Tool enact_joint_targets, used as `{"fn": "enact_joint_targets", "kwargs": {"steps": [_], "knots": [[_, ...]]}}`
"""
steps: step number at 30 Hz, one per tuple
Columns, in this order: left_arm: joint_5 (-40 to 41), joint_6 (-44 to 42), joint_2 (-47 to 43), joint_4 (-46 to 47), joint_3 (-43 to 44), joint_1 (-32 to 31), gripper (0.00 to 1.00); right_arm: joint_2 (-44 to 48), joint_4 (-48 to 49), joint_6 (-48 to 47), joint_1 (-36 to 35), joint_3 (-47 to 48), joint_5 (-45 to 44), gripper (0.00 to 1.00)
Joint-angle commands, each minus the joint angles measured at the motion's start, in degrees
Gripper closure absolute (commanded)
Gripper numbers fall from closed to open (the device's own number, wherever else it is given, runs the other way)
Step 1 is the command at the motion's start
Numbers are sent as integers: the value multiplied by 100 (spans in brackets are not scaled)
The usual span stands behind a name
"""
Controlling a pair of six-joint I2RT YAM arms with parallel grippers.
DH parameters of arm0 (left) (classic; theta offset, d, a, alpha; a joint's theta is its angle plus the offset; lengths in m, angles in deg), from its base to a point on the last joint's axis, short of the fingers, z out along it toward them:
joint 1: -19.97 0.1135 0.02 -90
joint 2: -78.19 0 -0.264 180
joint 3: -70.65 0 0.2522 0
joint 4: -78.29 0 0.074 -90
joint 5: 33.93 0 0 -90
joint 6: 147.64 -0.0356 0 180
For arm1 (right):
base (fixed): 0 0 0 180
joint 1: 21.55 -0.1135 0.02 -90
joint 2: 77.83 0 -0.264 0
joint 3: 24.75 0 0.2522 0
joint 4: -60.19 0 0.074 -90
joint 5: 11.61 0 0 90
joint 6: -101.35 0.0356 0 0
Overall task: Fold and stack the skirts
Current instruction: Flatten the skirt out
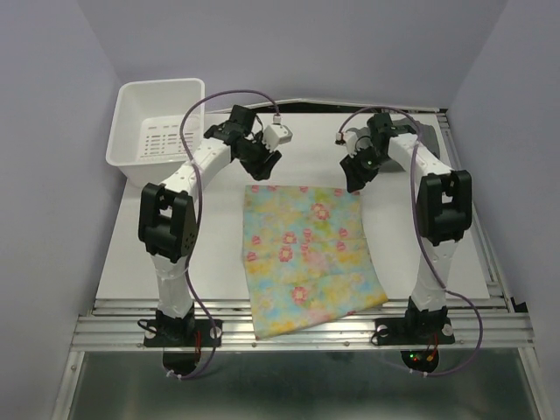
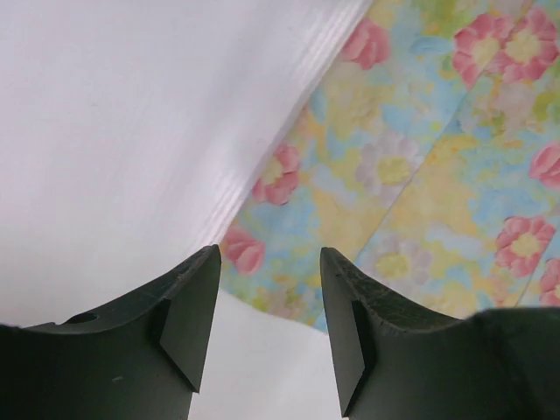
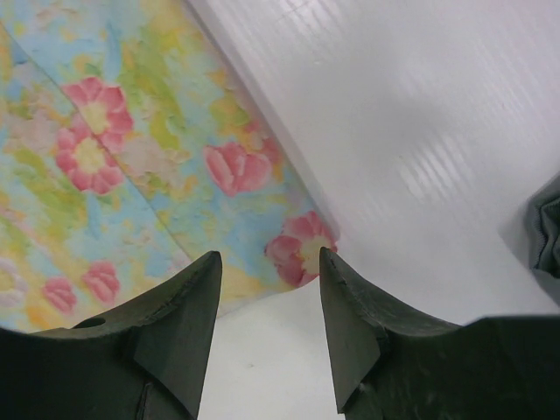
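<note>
Black fingers of the left gripper [image 2: 269,258] and right gripper [image 3: 269,258] stand apart, empty, each poised over a far corner of the floral skirt [image 1: 306,254], which lies spread flat on the white table [image 1: 157,262]. The cloth looks thin, limp and light, probably best pinched at those corners.

no readable text, labels, brands, numbers, or signs
</note>
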Motion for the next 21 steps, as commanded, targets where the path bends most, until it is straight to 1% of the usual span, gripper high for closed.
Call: {"fn": "enact_joint_targets", "kwargs": {"steps": [1,6,9,13,14,17,18,20,21], "knots": [[-25,-384,312,-463,603,252,39,-211,359,-442,-15,386,-342,46],[168,-595,830,-735,1095,446,39,-483,271,-688,-15,412,-316,46],[168,-718,1060,-867,1237,507,39,-580,254,-785,-15,377,-395,47],[90,-858,1227,-1008,1290,516,39,-668,306,-812,-15,359,-439,53],[81,-867,1253,-1025,1281,516,39,-685,315,-812,-15,359,-430,56],[116,-885,1367,-1017,1219,542,39,-694,350,-803,-15,359,-421,61],[142,-885,1411,-999,1193,551,41,-694,359,-803,-15,359,-404,64],[177,-876,1447,-938,1131,569,44,-694,350,-794,-15,386,-404,66],[212,-876,1473,-929,1105,569,51,-677,342,-794,-15,377,-386,68]]}}
